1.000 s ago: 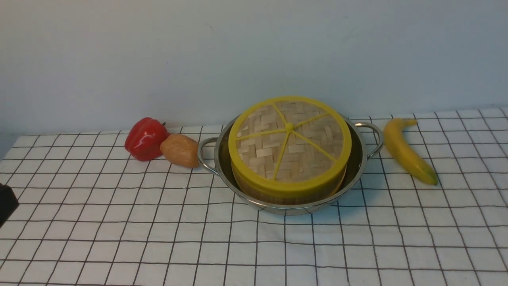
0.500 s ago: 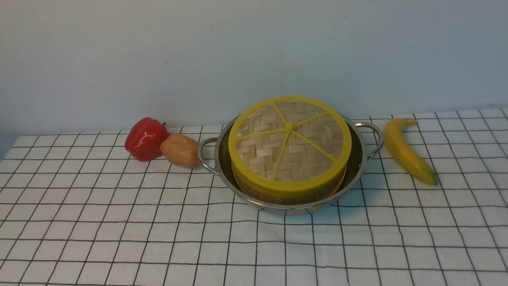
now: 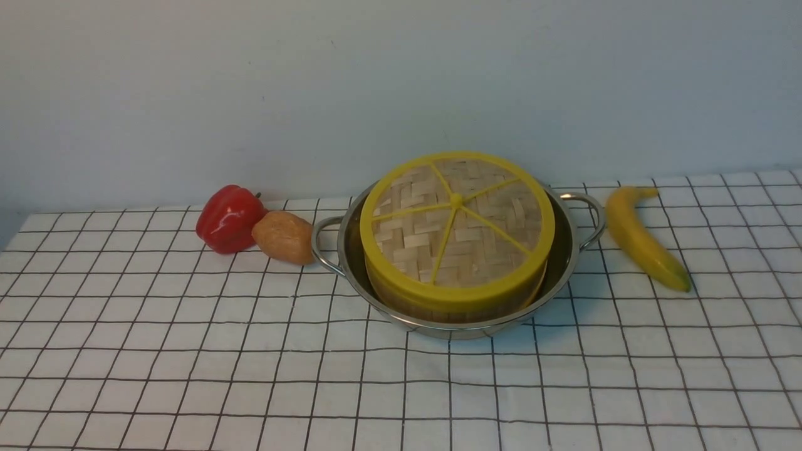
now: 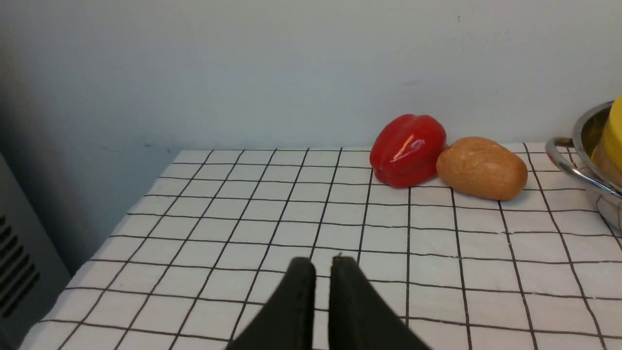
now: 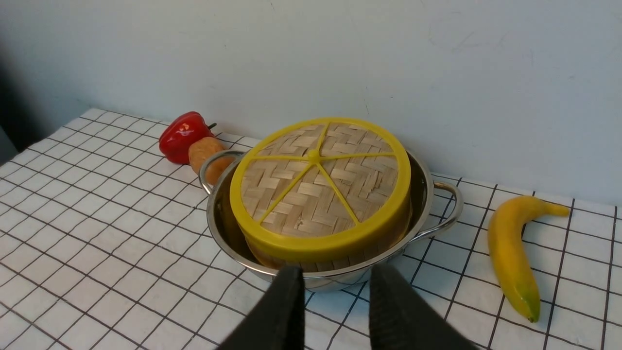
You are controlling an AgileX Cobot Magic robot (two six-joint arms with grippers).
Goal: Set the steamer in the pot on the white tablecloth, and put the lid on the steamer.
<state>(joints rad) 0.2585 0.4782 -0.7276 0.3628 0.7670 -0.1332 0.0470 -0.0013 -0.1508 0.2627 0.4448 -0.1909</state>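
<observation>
In the left wrist view the left pincer (image 4: 323,265) hangs over bare white tablecloth (image 4: 272,228), its two dark fingers nearly together with only a thin slit between them, holding and touching nothing. In the right wrist view the right pincer (image 5: 335,277) has its fingers apart with a clear gap, empty, hovering just in front of the pot (image 5: 423,194) without touching it. Neither pincer appears in the front view.

The pot (image 3: 564,250) stands on the white tablecloth (image 3: 188,363) toward the back of the surface, near the wall. The steamer (image 3: 451,311) sits inside it, and the lid (image 3: 457,228) rests on top of the steamer, tilted slightly.

A red bell pepper (image 3: 229,218) and a brown bread roll (image 3: 285,237) touch each other to the robot's left of the pot, the roll just beside the pot's left loop handle. A banana (image 3: 642,238) lies near the right handle, apart from it. The near half of the cloth is open across its whole width. The cloth's left edge shows in the left wrist view, well apart from the pepper.
</observation>
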